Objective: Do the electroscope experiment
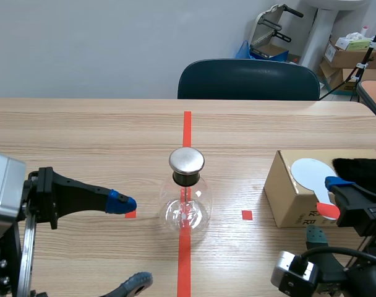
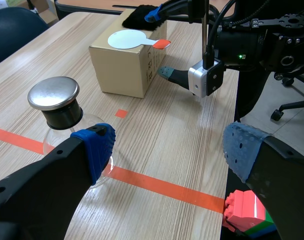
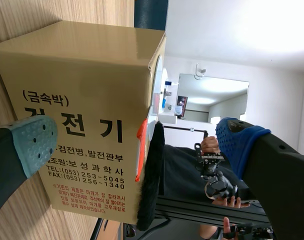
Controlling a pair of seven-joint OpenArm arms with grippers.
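Where tape runs, capped flask, rod inside

My left gripper hovers above the table, fingers spread wide; my right gripper, rolled onto its side, holds its fingers parted as well.

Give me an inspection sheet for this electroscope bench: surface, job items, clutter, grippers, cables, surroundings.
Surface: wooden table, orange-red tape marks.
Job's things: glass electroscope flask upright on the centre tape line, metal cap on; cardboard box beside it, with white disc paddle and black fur pad on top.
Clutter: toy bricks near the left gripper.
Grippers: left gripper open beside the flask; right gripper open at the box.
Cables: black cables on the right arm.
Surroundings: dark chair across the table; storage boxes behind.
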